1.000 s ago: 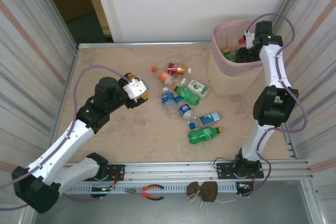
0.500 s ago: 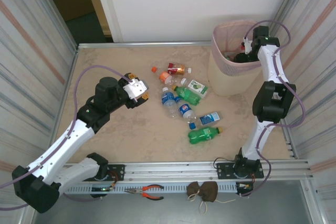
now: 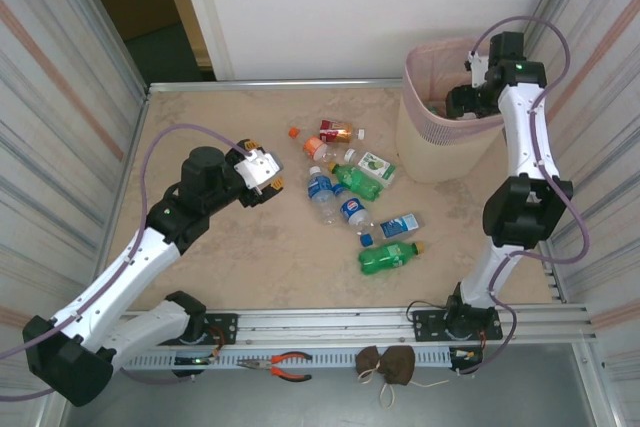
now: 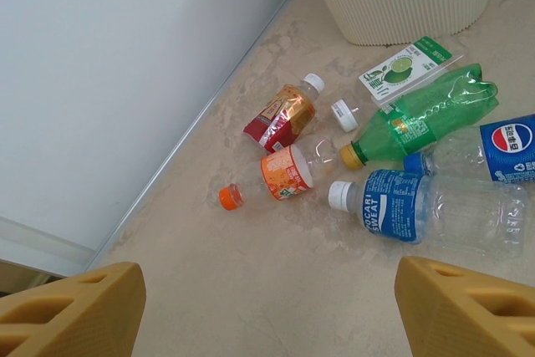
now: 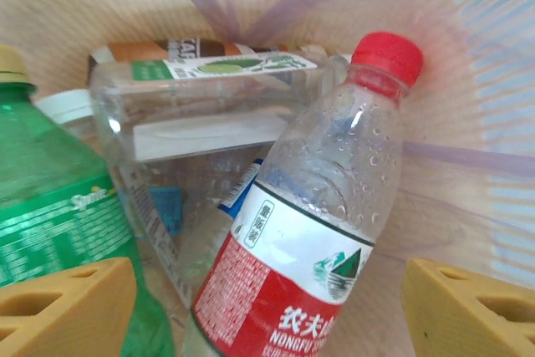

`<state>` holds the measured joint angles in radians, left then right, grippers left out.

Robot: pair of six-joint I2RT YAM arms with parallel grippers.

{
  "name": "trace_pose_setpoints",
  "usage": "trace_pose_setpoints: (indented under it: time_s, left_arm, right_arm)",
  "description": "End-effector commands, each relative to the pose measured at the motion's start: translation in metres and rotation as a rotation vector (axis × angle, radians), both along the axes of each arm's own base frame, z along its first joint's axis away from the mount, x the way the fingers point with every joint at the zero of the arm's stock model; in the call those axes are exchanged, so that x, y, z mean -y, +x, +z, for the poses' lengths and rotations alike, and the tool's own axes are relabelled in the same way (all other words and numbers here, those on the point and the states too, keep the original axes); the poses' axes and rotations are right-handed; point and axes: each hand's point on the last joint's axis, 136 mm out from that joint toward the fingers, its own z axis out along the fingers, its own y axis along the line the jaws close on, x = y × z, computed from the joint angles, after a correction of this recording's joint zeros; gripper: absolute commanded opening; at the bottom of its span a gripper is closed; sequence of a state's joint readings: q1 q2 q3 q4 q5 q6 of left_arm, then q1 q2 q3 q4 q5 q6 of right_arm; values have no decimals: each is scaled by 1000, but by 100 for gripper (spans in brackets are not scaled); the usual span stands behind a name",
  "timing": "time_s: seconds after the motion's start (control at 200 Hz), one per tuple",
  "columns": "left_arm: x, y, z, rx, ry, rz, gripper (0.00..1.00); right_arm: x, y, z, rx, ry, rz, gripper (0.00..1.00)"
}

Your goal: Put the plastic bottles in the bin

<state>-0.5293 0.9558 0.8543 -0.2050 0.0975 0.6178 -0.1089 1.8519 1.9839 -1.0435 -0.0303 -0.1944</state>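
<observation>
Your right jaws stand wide apart, holding nothing, above a red-capped bottle [image 5: 309, 232] lying among other bottles [image 5: 58, 232] inside the bin [image 3: 425, 147] at the far right. Your left jaws, also wide and empty, hover over the counter [image 3: 230, 257], just left of the plastic bottles [image 3: 352, 209] scattered mid-counter.
</observation>
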Motion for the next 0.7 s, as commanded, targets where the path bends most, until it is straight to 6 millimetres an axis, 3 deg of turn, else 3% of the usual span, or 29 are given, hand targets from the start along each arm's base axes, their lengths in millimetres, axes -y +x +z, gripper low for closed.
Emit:
trace_pose_setpoints:
  time_s: [0.0, 0.386, 0.506, 0.526, 0.696]
  left_arm:
    - [1, 1, 7, 0, -42, 3, 78]
    - [2, 12, 16, -92, -134, 84, 78]
    - [4, 19, 19, -186, -186, 141, 78]
    - [4, 19, 20, -203, -197, 148, 77]
    - [12, 26, 15, -410, -334, 252, 75]
  right_arm:
    - [-6, -12, 36, 69, 11, 0, 80]
    - [-26, -31, 87, 240, 134, -26, 70]
    - [-35, -45, 104, 298, 183, -28, 69]
    - [-37, -48, 95, 280, 193, -29, 68]
    - [-49, -70, 109, 351, 233, -18, 68]
